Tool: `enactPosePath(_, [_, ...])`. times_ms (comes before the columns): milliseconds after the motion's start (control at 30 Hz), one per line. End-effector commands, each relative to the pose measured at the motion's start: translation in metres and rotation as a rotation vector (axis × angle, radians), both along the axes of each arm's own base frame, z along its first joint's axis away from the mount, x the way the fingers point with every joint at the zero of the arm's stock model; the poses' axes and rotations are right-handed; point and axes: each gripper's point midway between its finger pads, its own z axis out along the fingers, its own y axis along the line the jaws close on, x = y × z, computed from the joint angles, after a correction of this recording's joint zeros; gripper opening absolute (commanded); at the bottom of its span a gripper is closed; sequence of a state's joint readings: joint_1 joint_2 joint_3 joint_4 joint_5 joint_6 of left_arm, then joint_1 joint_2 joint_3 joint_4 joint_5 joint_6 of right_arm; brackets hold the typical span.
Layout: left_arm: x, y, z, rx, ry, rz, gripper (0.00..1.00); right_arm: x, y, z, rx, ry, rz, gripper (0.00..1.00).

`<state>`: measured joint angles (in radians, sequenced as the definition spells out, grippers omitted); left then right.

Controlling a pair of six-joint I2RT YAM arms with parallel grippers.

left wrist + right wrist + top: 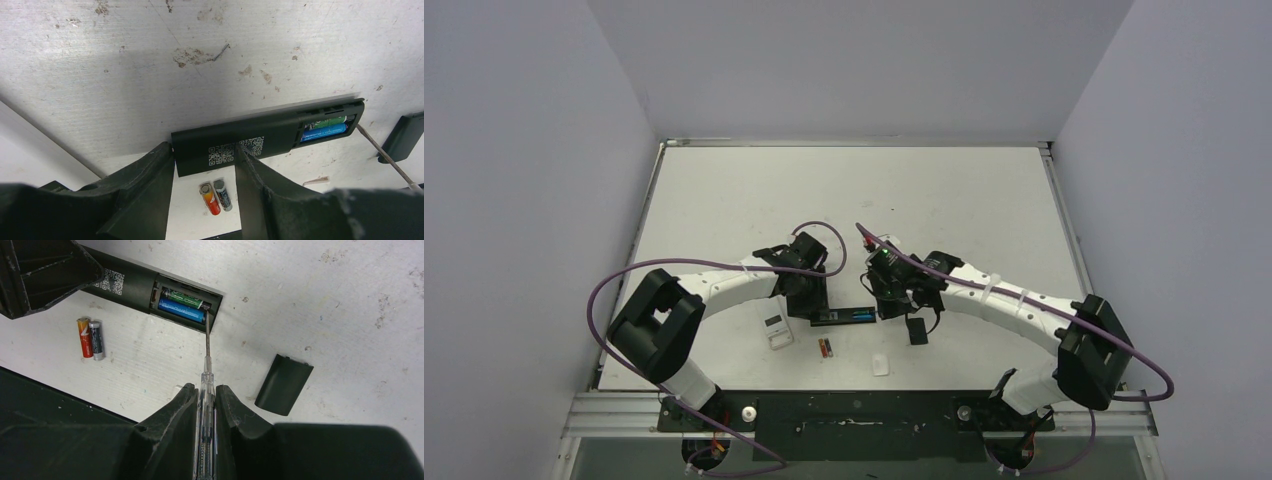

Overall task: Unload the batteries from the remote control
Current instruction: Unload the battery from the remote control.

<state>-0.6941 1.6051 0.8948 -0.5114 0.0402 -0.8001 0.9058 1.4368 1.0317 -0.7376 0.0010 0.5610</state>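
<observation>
The black remote control [844, 317] [260, 137] lies back-up with its compartment uncovered. Inside sit a blue battery [181, 310] [324, 132] and a green one [182, 296]. Two loose batteries, orange-red [210, 199] and dark [223, 194], lie side by side on the table in front of it. My left gripper [204, 150] straddles the remote's closed end with its jaws apart. One finger stands beside the end face and the other rests on the QR label. My right gripper [205, 389] is shut on a clear-handled screwdriver [206, 347], whose tip reaches the compartment's end wall by the blue battery.
The black battery cover [283, 384] [916, 331] lies loose to the right of the remote. A small white remote [777, 330] sits to its left. A small white plastic piece [880, 365] lies near the table's front edge.
</observation>
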Motion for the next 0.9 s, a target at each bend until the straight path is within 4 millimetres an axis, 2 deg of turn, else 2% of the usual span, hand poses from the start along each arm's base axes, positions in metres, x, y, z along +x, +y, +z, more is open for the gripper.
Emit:
enactPosePath(0, [-0.007,0.000,-0.020,0.052,0.009,-0.029,0.43,0.006,0.003,0.023,0.031,-0.058,-0.008,0.05])
enactPosePath(367, [-0.006,0.000,-0.020,0.053,0.010,-0.032,0.43,0.008,0.007,0.003,0.007,-0.033,-0.005,0.05])
enactPosePath(533, [-0.006,0.000,-0.020,0.053,0.009,-0.033,0.43,0.009,0.008,0.000,0.005,-0.036,0.003,0.05])
enactPosePath(700, [-0.005,-0.001,-0.020,0.052,0.008,-0.032,0.43,0.004,0.016,-0.002,0.046,-0.014,0.022,0.05])
enactPosePath(867, [-0.005,-0.001,-0.020,0.053,0.008,-0.034,0.42,0.002,0.016,-0.013,0.033,0.010,0.027,0.05])
